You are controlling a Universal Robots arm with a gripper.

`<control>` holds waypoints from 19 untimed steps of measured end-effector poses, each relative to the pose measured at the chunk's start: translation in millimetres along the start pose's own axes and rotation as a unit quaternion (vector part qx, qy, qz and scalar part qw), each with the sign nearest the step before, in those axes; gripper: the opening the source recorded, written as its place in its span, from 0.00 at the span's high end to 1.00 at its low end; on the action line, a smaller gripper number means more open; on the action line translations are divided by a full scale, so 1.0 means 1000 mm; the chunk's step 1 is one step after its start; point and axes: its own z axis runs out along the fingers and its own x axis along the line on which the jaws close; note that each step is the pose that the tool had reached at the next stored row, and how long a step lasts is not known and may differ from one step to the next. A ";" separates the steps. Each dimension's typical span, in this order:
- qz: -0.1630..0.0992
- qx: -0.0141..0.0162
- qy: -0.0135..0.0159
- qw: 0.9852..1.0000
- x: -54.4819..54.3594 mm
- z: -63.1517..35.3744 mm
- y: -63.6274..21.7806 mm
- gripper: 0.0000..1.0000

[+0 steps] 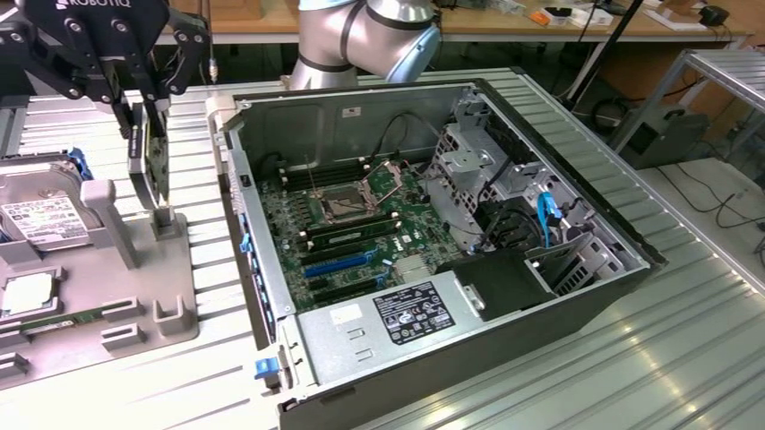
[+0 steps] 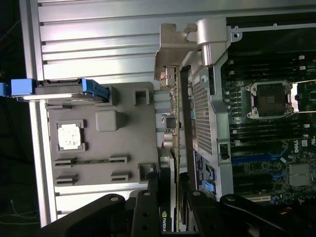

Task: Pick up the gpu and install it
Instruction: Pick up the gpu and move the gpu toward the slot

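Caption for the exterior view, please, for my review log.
Tool clamped on the upright gpu at the grey parts tray, beside the open computer case.

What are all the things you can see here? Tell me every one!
computer case: one, grey and black, open, in the middle.
motherboard: one, green, inside the case.
power supply: one, silver with a black label, inside the case, nearest the camera.
holder tray: one, grey, on the exterior view's left.
hard drive: one, silver with a white label, in the tray.
processor chip: one, silver, lying in the tray.
gpu: one, dark, upright and edge-on, held in the air by the tool.
table: one, silver and ribbed, under everything.
robot arm: one, silver-grey, behind the case.
tool: one, black, at the gpu's top.
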 end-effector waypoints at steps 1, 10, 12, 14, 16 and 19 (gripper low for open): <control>0.000 0.000 0.000 1.000 -0.001 0.0000 0.0001 0.73; 0.000 0.000 0.000 1.000 -0.012 0.0004 0.0010 0.73; 0.000 0.000 0.000 1.000 -0.015 0.0004 0.0012 0.73; 0.000 0.000 0.000 1.000 -0.017 0.0005 0.0014 0.73; 0.000 0.000 0.000 1.000 -0.019 0.0006 0.0016 0.73; 0.000 0.000 0.000 1.000 -0.024 0.0007 0.0021 0.73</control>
